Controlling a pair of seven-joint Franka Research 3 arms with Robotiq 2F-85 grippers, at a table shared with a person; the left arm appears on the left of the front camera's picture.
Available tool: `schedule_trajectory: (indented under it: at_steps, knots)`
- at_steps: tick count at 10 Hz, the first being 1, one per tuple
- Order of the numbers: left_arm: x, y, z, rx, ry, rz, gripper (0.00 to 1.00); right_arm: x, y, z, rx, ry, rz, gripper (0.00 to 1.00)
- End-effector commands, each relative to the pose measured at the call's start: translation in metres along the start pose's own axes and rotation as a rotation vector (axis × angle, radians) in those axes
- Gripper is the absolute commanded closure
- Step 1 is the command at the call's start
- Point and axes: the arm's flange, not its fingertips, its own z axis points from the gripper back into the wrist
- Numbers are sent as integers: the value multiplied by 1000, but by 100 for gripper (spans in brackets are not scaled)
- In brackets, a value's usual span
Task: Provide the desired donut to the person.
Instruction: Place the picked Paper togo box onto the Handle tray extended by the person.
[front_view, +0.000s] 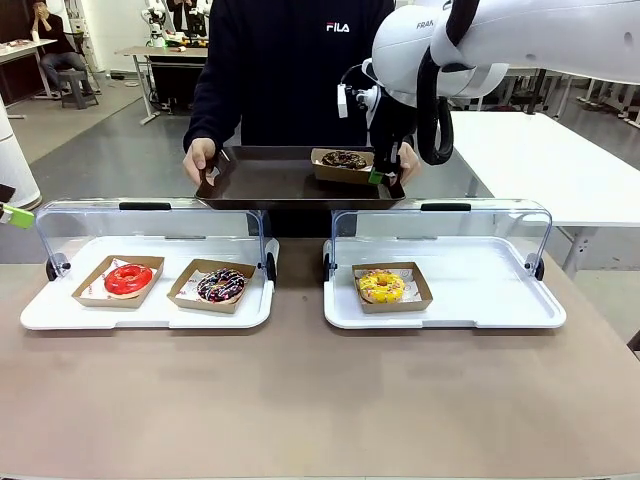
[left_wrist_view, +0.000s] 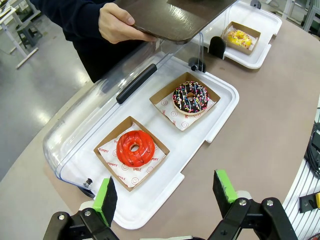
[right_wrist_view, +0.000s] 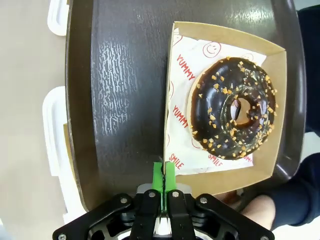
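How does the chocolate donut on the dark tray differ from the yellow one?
The chocolate donut is dark with nut bits; the yellow donut has bright icing. The chocolate one sits on the dark tray the person holds; the yellow one rests in a white case. The right gripper pinches the chocolate donut's box; the yellow donut's box is untouched. Both are rings in brown boxes.

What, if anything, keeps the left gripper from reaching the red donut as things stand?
Probably nothing, so likely yes: the left gripper hangs open above the red donut, and the clear cover is swung back, leaving it uncovered.
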Motion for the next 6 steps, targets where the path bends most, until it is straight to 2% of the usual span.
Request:
schedule_trajectory:
  at_steps: [1,3,4,5,6]
  knots:
    - [-1,1,0,-5,-7,-2,0,1,-12,-1,8,34,-3,99]
    - [-1,1,0,-5,-7,-2,0,2,-11,-1,29,39,-7,99]
    - [-1,1,0,-5,-7,-2,0,2,-11,-1,42,26,-7,40]
    - [-1,1,0,-5,-7,-2,0,2,-11,0,47,15,3,40]
    - [-1,1,0,-5,-7,-2,0,2,-9,4,53,1,13,0]
